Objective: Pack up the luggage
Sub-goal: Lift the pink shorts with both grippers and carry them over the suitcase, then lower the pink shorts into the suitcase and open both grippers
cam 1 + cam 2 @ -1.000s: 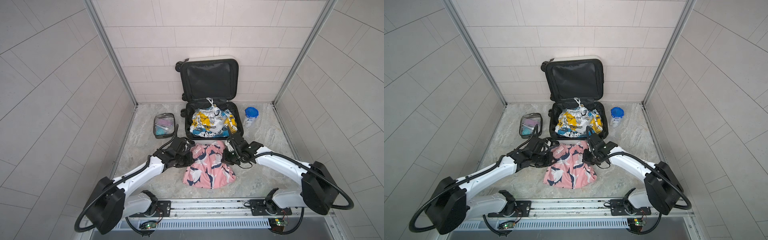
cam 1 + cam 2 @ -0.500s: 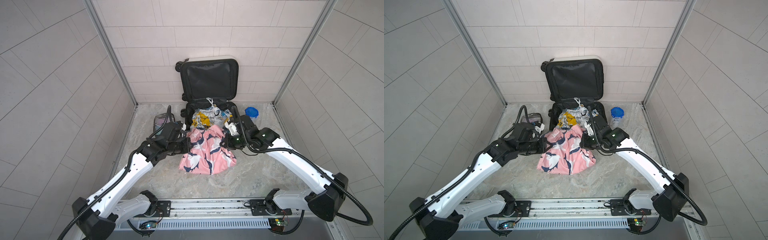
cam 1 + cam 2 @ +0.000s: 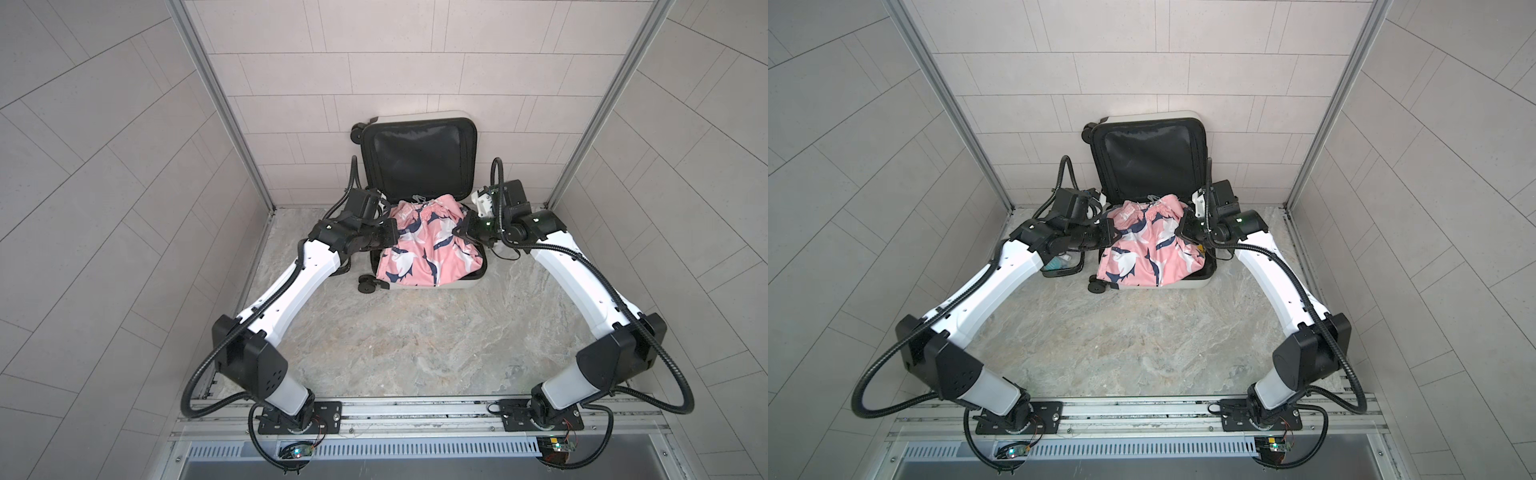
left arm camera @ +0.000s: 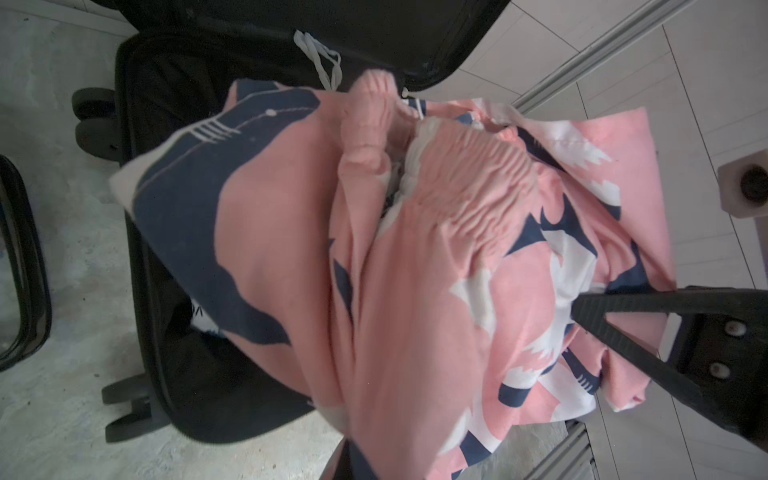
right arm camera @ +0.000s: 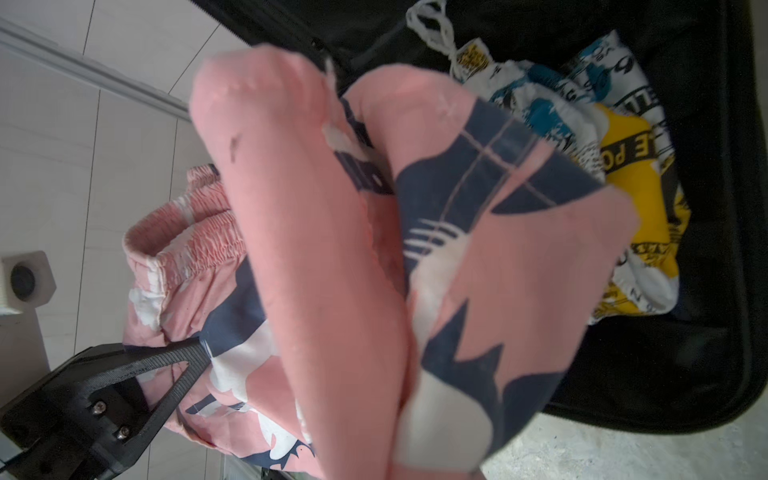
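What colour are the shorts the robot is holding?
Shorts: pink, with navy and white shapes; left wrist view.

In a top view I had the luggage (image 3: 417,166) open against the back wall, lid standing upright. My left gripper (image 3: 392,235) and right gripper (image 3: 462,226) each pinched one side of the pink shorts (image 3: 428,253), which sagged over the lower half and covered part of its front rim.

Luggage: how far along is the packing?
Done: a yellow-and-blue printed garment lies in the open luggage. In hand: left gripper and right gripper, both shut on the pink shorts, hold them over it, hem over the front rim. Left: release the shorts, probably pack the clear pouch, close the lid.
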Motion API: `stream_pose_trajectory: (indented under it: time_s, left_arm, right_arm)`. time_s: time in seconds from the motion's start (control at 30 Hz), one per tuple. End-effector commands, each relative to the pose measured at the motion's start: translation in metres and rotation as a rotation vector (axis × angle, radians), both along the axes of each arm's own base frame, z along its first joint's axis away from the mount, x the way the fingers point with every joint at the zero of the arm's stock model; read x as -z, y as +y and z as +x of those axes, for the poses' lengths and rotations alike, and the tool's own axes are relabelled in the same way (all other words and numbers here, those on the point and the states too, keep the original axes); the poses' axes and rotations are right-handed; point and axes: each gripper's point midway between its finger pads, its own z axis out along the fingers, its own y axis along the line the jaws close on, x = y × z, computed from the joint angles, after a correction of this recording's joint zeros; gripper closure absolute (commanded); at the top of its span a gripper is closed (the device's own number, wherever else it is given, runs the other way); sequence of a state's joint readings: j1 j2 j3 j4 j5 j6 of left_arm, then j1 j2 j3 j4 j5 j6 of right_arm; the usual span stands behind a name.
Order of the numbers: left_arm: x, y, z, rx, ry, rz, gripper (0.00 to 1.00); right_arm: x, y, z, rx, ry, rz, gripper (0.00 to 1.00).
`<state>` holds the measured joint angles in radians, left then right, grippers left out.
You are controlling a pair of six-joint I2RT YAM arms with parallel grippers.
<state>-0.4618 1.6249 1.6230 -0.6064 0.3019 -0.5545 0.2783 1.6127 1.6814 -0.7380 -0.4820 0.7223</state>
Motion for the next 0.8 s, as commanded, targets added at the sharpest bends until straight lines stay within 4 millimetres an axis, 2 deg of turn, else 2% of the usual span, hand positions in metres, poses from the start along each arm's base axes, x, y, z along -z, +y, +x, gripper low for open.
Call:
stream_pose_trajectory:
  time_s: [0.0,0.13,0.33,0.57,0.67,0.77]
  left_arm:
    - [-0.006,-0.006,0.037,0.007,-0.054,-0.014,1.00]
    - [0.019,-0.012,0.074,0.006,-0.009,-0.007,1.00]
    - [0.070,-0.006,0.114,-0.039,0.079,0.011,1.00]
    - [0.135,0.008,0.135,-0.106,0.210,0.049,1.00]
    - [0.161,0.013,0.136,-0.121,0.269,0.091,1.00]
    - [0.182,0.017,0.135,-0.142,0.316,0.123,1.00]
  right_arm:
    - [0.002,-0.004,0.029,0.010,-0.024,-0.026,1.00]
    - [0.027,-0.005,0.063,-0.007,0.014,-0.077,1.00]
    - [0.073,-0.010,0.105,0.057,0.091,-0.122,1.00]
    - [0.129,-0.022,0.131,0.140,0.223,-0.208,1.00]
    - [0.156,-0.028,0.133,0.168,0.295,-0.252,1.00]
    - [0.173,-0.037,0.130,0.203,0.347,-0.296,1.00]
